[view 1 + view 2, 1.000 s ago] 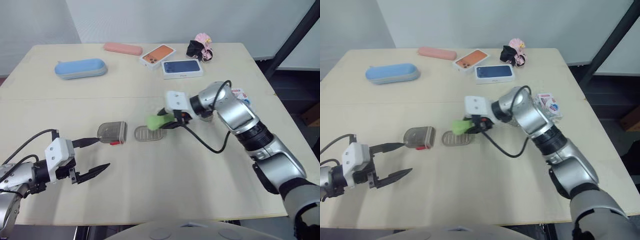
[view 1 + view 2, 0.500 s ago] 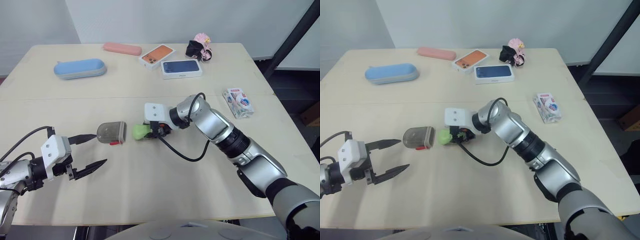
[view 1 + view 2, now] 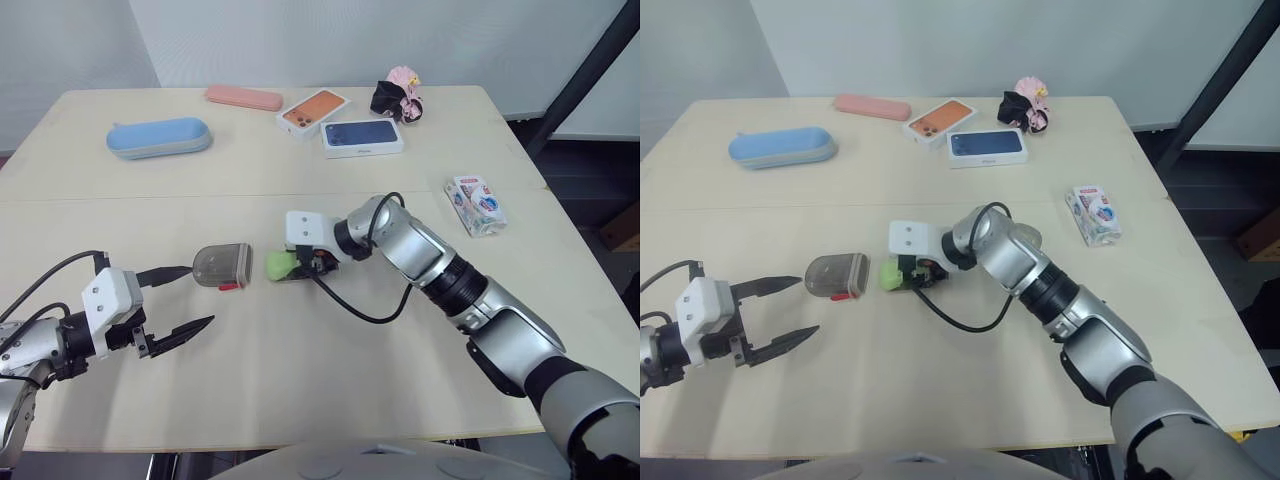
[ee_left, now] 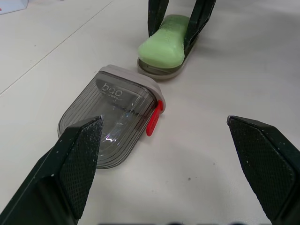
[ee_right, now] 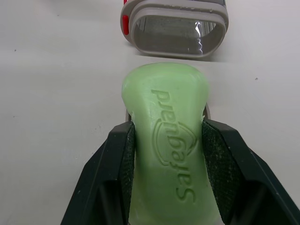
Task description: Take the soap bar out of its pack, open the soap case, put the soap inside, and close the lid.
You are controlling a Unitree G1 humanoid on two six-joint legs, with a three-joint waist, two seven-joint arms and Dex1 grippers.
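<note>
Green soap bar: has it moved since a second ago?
Yes. The right gripper carried the green soap bar left toward the clear lid, down onto the grey tray.

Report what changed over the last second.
The right tool, still clamping the green soap bar, moved toward the robot's left and down, setting the soap on the case tray. The clear lid and the open left tool stayed put.
</note>
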